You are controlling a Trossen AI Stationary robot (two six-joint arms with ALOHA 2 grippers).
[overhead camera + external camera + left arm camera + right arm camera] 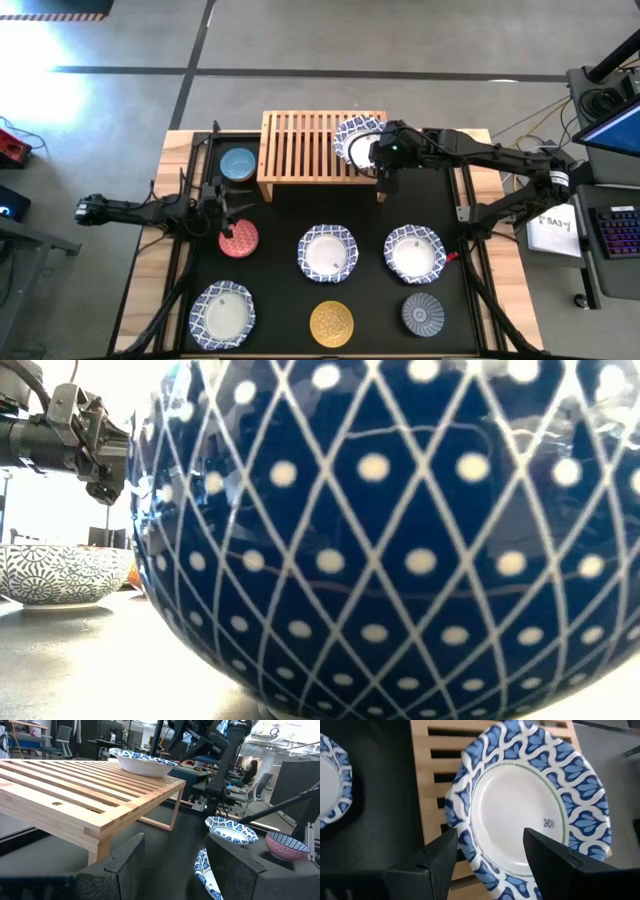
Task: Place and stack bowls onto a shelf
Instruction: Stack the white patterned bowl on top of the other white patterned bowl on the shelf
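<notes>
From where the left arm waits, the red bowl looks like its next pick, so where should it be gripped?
Take the red bowl by its rim, from straight above, one finger inside and one outside. It sits upright and open on the mat, apart from other bowls, right beside the left gripper, whose fingers are open.

Grey concrete floor with dark seams; office chairs and desks beyond.

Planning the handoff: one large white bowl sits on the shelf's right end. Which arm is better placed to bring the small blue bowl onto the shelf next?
Probably the left. Its open pincer hovers near the small blue bowl, beside the shelf's left end. The right pincer is open over the large white bowl at the far end.
</notes>
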